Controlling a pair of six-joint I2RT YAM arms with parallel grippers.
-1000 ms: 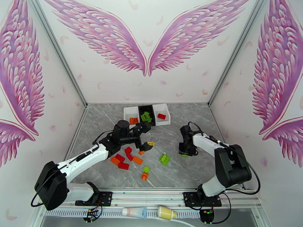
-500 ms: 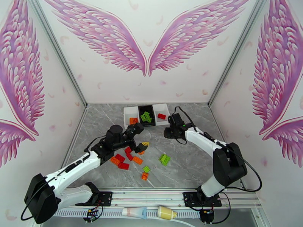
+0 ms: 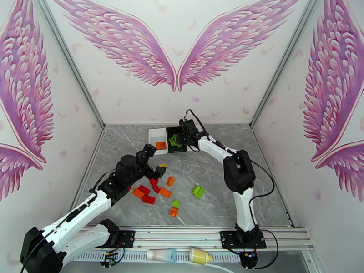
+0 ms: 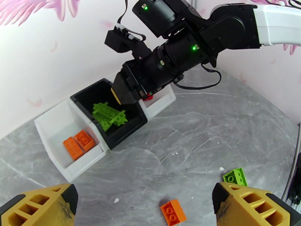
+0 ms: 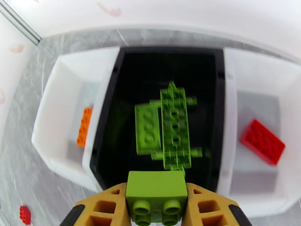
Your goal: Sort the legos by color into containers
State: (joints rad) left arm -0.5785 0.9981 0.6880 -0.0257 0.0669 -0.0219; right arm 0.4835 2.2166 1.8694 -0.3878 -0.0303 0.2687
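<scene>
One green brick [image 5: 156,188] is clamped between the two fingers of the right gripper [image 5: 156,211], just above the near edge of the black middle container [image 5: 128,76]. Inside this container lie other green pieces [image 5: 169,125]. The white container on its left [image 5: 56,106] holds orange bricks [image 5: 84,127], and the white container on its right [image 5: 263,80] holds a red brick [image 5: 262,141]. Nearer to the arms, loose red, orange and green bricks [image 3: 148,199] lie on the grey table [image 3: 218,201]. The left gripper [image 4: 143,196] hangs over them with jaws wide apart, holding nothing
</scene>
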